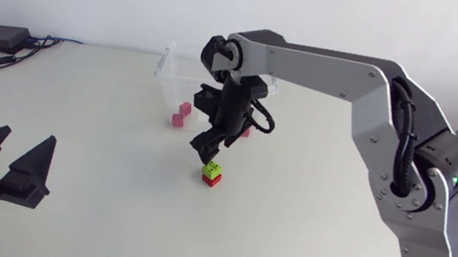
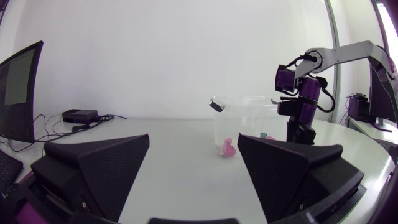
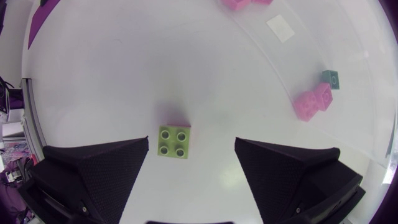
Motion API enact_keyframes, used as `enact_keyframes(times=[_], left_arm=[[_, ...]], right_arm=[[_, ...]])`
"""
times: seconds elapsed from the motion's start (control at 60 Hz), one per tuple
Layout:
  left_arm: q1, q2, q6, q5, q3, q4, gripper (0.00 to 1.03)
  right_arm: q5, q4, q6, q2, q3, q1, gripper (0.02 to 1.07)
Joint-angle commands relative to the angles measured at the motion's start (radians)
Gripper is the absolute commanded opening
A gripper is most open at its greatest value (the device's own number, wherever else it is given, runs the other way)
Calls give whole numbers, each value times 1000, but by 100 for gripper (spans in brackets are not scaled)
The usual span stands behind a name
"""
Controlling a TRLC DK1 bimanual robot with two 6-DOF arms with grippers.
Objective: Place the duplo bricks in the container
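One green brick [image 1: 213, 169] sits stacked on a red one [image 1: 212, 182] on the tabletop [image 1: 303, 242], at 5 o'clock from the clear container [image 1: 171, 71]. The right hand [image 1: 210, 151] hangs just above it, released, with the brick between its fingers and touching neither. Pink bricks [image 1: 180, 115] lie inside the container. At 8 o'clock, well apart, the left hand [image 1: 23, 149] rests released.
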Motion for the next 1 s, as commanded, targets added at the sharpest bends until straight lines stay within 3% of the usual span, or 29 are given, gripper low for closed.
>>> enact_keyframes(times=[0.0,0.783,0.983], left_arm=[[-7,-12,-21,-5,-21,12,99],[-7,-12,-21,-5,-21,12,99],[-7,-12,-21,-5,-21,12,99]], right_arm=[[13,-19,-15,38,12,17,102],[46,133,2,27,-199,54,102],[57,156,-3,12,-224,57,92]])
